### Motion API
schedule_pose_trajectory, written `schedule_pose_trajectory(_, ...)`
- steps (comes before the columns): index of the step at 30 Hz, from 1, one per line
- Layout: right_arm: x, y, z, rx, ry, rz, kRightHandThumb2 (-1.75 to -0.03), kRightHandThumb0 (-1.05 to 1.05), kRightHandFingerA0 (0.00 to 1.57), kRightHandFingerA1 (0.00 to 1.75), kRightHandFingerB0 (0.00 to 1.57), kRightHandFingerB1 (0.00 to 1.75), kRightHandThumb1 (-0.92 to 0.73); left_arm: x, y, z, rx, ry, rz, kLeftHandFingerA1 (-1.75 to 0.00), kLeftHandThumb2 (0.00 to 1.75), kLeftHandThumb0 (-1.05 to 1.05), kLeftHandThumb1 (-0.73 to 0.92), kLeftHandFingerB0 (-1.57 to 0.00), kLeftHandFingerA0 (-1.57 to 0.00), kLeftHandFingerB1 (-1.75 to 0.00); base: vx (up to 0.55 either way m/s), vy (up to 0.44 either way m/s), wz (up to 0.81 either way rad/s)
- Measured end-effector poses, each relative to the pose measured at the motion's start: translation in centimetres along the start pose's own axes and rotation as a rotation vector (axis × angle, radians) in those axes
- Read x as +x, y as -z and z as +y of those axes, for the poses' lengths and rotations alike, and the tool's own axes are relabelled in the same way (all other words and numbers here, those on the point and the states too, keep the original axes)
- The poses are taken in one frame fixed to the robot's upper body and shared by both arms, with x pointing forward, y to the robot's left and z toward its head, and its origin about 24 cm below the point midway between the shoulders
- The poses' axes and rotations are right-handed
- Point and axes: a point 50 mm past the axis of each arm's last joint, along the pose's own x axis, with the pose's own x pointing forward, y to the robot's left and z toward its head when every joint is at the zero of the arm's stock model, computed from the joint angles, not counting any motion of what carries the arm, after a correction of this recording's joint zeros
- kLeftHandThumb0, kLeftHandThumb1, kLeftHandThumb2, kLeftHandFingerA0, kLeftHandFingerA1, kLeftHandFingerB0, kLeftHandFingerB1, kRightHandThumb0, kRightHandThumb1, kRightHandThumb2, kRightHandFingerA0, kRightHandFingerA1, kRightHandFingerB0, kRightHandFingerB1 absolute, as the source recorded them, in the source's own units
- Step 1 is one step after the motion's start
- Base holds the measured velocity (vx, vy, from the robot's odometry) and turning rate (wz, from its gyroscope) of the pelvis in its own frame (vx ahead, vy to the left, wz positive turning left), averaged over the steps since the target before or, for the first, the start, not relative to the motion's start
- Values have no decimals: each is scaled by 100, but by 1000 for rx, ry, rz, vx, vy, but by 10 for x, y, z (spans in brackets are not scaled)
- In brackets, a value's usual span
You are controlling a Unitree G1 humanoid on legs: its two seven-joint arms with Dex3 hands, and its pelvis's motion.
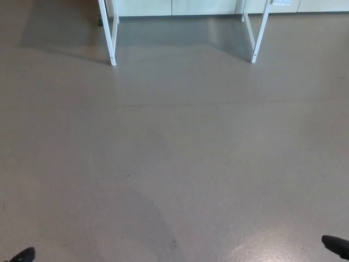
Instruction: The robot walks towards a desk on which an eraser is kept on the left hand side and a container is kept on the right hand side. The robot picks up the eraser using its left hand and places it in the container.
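Bench cut off by top edge: only two white legs show, left leg [109, 34] and right leg [259, 33]; its top and whatever it carries lie outside the frame. White cabinet fronts [174, 7] behind are cropped to a thin strip. Left hand [22, 255]: a small black tip at the bottom edge, finger state unreadable. Right hand [336, 245]: a black sliver at the lower right corner, likewise unreadable.
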Motion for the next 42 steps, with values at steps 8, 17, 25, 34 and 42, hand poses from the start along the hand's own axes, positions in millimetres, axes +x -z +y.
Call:
schedule_pose_trajectory(8, -1, 2, 1, 15, -18, 3, -65, -34, 56, 52, 39, 46, -42, -4, 4, 0, -38, 25, 4, -33, 61, -20, 62, -18, -22, -29, 0, 0, 0)
schedule_pose_trajectory(17, -2, 3, 2, 8, -23, 6, -65, -34, 57, 51, 39, 46, -42, -7, 6, 0, -54, 27, 7, -33, 62, -20, 63, -17, -20, -28, 0, 0, 0)
schedule_pose_trajectory(25, -1, 2, 2, -1, -24, 3, -65, -35, 57, 51, 39, 46, -42, -7, 5, 0, -57, 34, 1, -33, 61, -20, 62, -18, -21, -29, 0, 0, 0)
schedule_pose_trajectory(34, -2, 3, 2, 1, -24, 3, -68, -37, 56, 52, 38, 47, -41, -5, 0, -2, -59, 41, -18, -33, 61, -19, 63, -18, -21, -28, 30, -6, 15)
schedule_pose_trajectory(42, 0, 1, 1, -1, -24, -6, -69, -39, 55, 53, 36, 47, -42, -8, 4, -1, -64, 38, 1, -33, 62, -22, 62, -18, -22, -29, 39, 155, -16)
